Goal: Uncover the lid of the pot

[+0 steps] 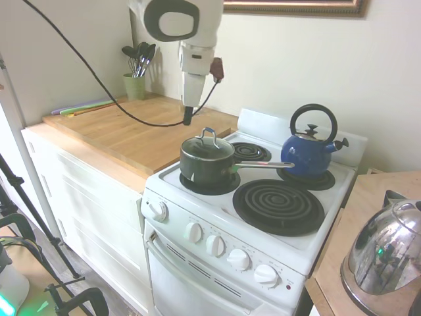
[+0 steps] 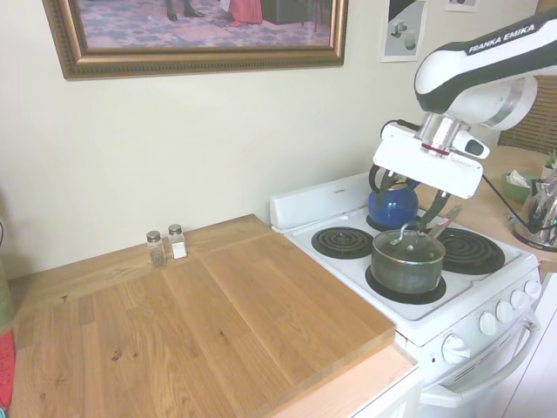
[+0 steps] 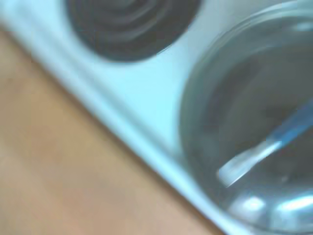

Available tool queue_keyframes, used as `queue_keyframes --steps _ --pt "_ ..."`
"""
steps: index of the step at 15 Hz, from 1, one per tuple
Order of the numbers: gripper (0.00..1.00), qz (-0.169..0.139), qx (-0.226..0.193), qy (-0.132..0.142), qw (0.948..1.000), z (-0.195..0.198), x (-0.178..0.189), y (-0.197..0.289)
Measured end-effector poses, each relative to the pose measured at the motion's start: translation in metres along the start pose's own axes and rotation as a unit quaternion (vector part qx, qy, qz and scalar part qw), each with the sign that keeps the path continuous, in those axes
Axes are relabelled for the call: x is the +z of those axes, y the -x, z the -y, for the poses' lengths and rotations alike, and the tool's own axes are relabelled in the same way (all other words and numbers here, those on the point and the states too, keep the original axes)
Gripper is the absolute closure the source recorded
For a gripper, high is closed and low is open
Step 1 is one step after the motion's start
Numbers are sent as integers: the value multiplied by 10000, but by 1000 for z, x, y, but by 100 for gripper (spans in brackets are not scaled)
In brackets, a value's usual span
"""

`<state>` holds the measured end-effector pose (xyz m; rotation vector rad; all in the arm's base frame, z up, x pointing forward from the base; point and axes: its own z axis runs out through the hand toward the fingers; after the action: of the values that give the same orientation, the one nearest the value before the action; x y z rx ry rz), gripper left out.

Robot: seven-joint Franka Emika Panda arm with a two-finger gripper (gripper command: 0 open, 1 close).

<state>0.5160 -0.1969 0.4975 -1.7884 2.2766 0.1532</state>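
- Kitchen setting: white stove [image 1: 217, 224] beside a wooden worktop [image 1: 131, 135].
- Gripper [image 2: 426, 218]: fingers [image 2: 432, 212] spread apart, holding nothing, hanging just above the lid at right of centre in the second exterior view.
- Lid [image 1: 206, 147]: glass, loop handle upright, seated on the pot.
- Pot [image 1: 205, 166]: dark, on the front-left burner, centre frame; long handle points right.
- Blue kettle [image 1: 309, 148]: rear-right burner.
- Steel kettle [image 1: 385, 253]: lower right corner.

I work in a home kitchen: a white electric stove [image 1: 263, 217] with coil burners, a blue kettle [image 1: 308, 150], wooden countertop [image 2: 200, 322], utensil jar [image 1: 135, 84].
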Motion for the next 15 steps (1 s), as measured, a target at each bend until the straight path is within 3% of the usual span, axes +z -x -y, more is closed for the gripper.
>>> queue_keyframes --steps 1,4,7,15 --pt "100 -91 227 89 9997 4 2 -6" --pt "100 -379 695 280 9965 15 13 -16" --pt "100 -677 1028 297 9920 26 18 -20" --pt "100 -898 1257 351 9874 46 27 -32"
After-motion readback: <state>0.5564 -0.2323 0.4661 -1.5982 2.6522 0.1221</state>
